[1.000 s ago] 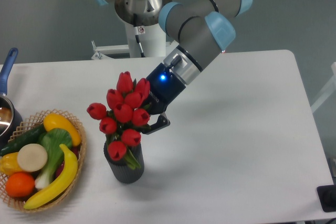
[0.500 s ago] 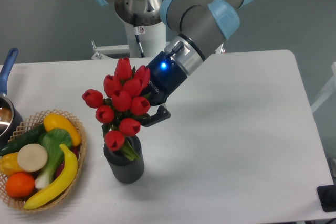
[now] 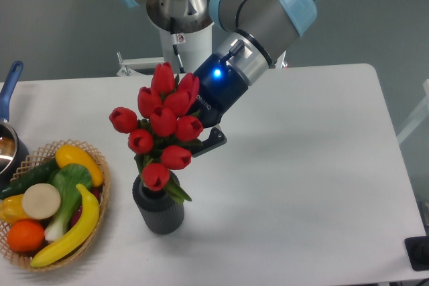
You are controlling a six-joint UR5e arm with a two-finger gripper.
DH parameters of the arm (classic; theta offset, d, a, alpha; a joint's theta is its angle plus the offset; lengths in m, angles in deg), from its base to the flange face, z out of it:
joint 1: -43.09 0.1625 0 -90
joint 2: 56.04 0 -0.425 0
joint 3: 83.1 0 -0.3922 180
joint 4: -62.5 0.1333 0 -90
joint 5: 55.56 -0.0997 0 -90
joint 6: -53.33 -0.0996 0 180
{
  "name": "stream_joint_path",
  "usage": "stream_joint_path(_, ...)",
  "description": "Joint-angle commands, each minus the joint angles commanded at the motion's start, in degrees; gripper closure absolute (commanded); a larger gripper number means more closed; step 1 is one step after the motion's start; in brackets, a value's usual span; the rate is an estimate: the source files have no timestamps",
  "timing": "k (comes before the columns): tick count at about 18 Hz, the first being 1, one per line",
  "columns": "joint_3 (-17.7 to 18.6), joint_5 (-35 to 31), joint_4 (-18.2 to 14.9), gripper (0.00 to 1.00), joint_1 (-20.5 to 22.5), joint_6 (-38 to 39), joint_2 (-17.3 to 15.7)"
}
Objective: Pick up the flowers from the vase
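Reaching down from the upper right, the arm sets its pincer (image 3: 201, 140) in behind the flowers (image 3: 161, 125), where the red heads cover most of it. One dark finger (image 3: 213, 144) shows at the right edge of the bunch, just beside the lower-right buds; its partner is out of sight behind the blooms. Whether the pincer is pinching the stems cannot be told from this view. A blue light is lit on the dark wrist housing (image 3: 218, 88) above the fingers.

The flowers stand nearly upright, leaning slightly left, with their lowest bud at the rim of the vase (image 3: 158, 211) and green leaves (image 3: 175, 192) spilling over its right edge. The lower stems are hidden, so it cannot be told whether they sit inside the vase. The vase stands upright on the white table (image 3: 301, 185).

To its left, a wicker basket (image 3: 100, 172) holds fruit and vegetables. A blue-handled pot (image 3: 8, 108) sits at the table's left edge.
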Motion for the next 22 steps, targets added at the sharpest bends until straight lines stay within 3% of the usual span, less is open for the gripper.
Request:
stream_joint_path(6,-0.27,3.51,0.0,0.55,1.76,2.37,-0.09)
stream_joint_path(22,-0.7,4.13,0.09,0.55,4.22,2.11,-0.35)
